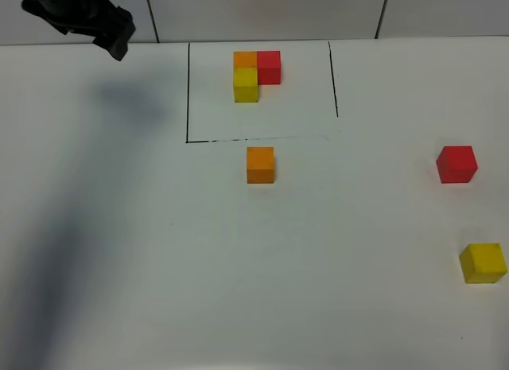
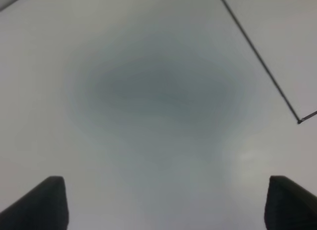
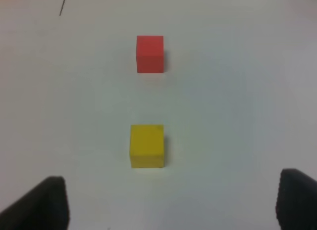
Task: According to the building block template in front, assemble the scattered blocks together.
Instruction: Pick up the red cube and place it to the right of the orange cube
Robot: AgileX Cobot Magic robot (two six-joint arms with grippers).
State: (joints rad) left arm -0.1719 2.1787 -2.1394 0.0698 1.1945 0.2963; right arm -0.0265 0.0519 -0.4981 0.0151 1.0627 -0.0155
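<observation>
1. Currently we see the template [image 1: 256,74] at the far middle of the table [image 1: 119,290], inside a thin black drawn frame [image 1: 188,91]. Orange sits at the corner, red beside it and yellow on the near side, all touching. It's the reference, so we judge it should be left alone.
2. The orange block [image 1: 260,164] lies just outside the frame's near line, roughly centred. The red block [image 1: 456,164] and yellow block [image 1: 483,262] lie well apart from it on the right, yellow nearer the front edge. No loose block touches another, so we judge nothing is assembled yet.
3. Left gripper [image 2: 168,205]: fingers wide apart, nothing between them. Below it we see only bare table, its own shadow [image 2: 163,91] and a frame corner off to one side. The left arm [image 1: 79,16] hangs high at the far left, well apart from every block, still moving clear of the work area.
4. Right gripper [image 3: 173,205]: fingers wide, holding nothing, and out of the high view. Its wrist camera looks down on the yellow block with the red one beyond, both roughly centred between the fingers.
5. We judge the right arm suits the red and yellow blocks, since they lie on its side. The orange one, already central, likely serves as the corner anchor.
</observation>
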